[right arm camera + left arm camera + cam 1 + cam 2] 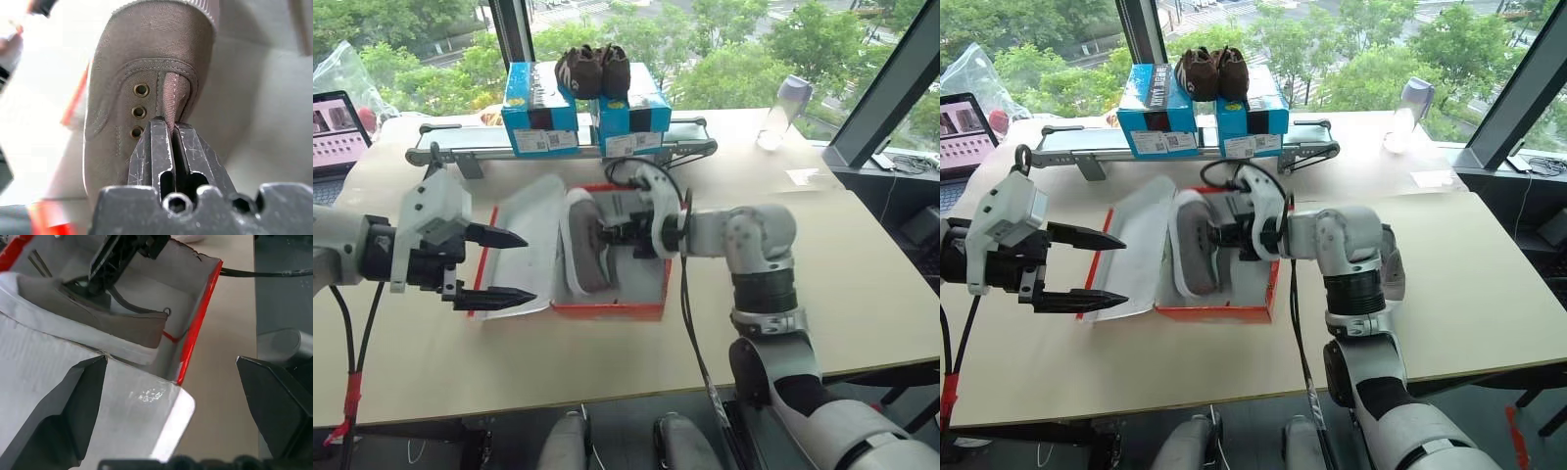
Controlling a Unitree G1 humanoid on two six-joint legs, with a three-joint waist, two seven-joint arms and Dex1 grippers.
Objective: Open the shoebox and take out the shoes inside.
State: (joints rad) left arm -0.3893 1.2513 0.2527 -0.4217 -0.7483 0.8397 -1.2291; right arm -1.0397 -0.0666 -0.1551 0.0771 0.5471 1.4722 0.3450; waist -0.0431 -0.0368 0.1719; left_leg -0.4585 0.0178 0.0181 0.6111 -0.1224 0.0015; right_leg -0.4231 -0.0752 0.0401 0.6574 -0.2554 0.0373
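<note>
The red shoebox (607, 310) stands open in the middle of the table, its white-lined lid (524, 235) folded out to the left. One grey-beige shoe (585, 245) with a white sole is tipped on its side inside the box, raised off the bottom. My right gripper (612, 235) reaches in from the right and is shut on the shoe's tongue (168, 128). My left gripper (529, 266) hovers open over the lid's left part, holding nothing; in the left wrist view it (172, 360) faces the shoe (112, 323) and the box's red wall (200, 318).
Two blue boxes (540, 108) with dark brown fuzzy shoes (592, 69) on top stand behind the shoebox, on a grey rail (558, 149). A laptop (337, 132) sits at the far left, a bottle (783, 110) at the back right. The other grey-beige shoe is on the table right of the shoebox, partly hidden behind my right arm.
</note>
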